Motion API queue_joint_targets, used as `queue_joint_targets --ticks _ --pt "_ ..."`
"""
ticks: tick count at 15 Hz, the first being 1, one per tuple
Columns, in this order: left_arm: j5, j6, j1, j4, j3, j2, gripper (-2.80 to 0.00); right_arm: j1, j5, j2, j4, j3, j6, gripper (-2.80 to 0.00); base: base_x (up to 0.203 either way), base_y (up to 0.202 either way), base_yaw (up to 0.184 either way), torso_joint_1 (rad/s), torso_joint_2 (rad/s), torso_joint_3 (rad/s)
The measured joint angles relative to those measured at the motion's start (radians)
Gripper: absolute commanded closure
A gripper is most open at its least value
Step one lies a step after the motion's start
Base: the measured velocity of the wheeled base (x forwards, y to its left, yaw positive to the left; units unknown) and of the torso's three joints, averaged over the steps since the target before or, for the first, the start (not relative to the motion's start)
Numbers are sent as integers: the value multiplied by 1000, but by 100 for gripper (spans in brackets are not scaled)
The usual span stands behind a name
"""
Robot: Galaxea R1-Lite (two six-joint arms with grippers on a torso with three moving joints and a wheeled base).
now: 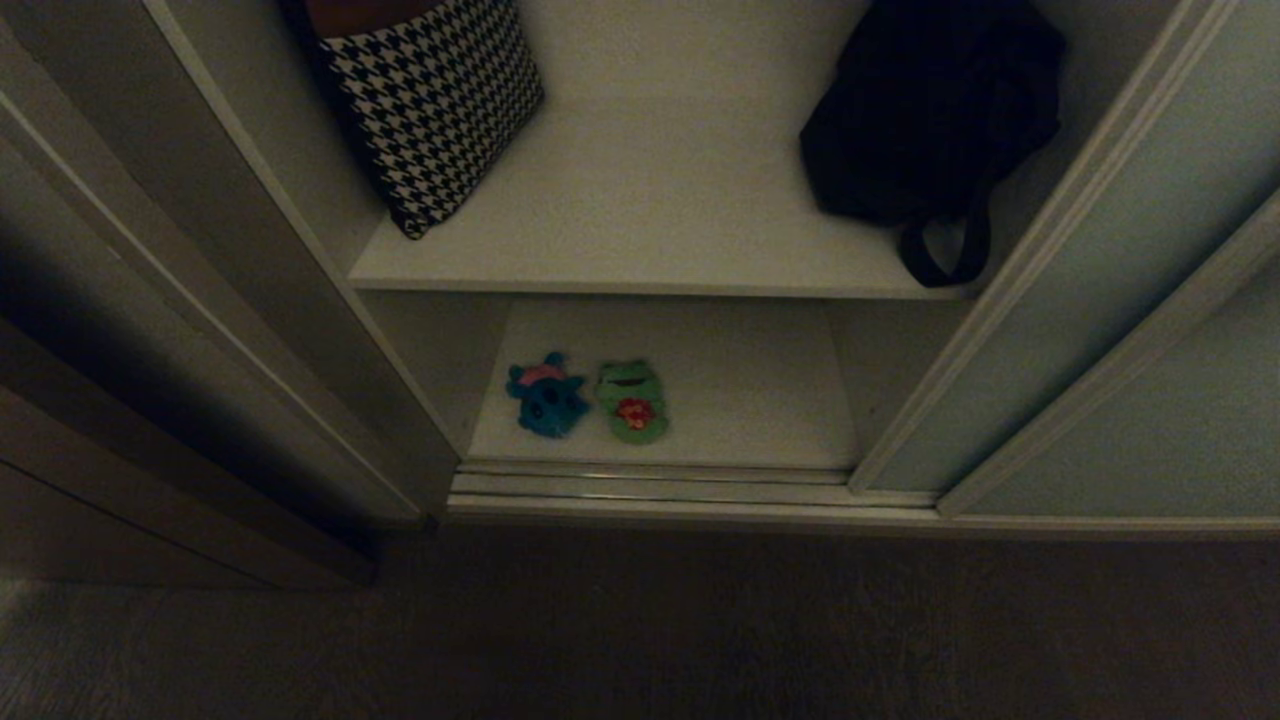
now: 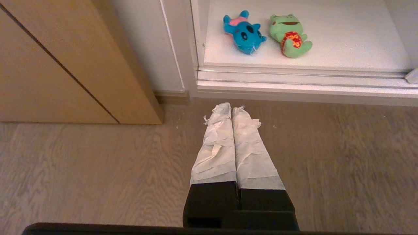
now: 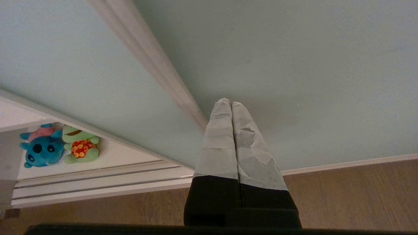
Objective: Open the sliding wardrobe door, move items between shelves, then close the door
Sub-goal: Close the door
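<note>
Two soft plush toys on the lower white shelf [image 1: 760, 420], door already slid aside.

The teal-blue toy [image 1: 546, 397] and green toy [image 1: 633, 401] are judged light and squashy, best pinched across the body. The right gripper [image 3: 231, 103], fingers pressed together, is held near the pale grey-green sliding door [image 3: 294, 58]; the left gripper [image 2: 232, 109] is likewise closed, empty.

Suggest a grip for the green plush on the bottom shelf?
Probably pinch the green plush toy across its red-shorts middle, coming in from the open front over the door track. It lies flat on its back, with the teal-blue plush toy close beside it.
</note>
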Motion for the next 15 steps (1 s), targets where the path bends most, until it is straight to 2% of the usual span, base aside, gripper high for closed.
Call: queue_joint_targets --ticks 9,15 --pt "0 0 0 -1 0 0 0 81 -36 7 -31 7 -2 0 0 0 0 0 0 0" --pt "0 0 0 0 0 0 0 223 -93 -38 -38 59 -4 0 0 0 0 0 0 0"
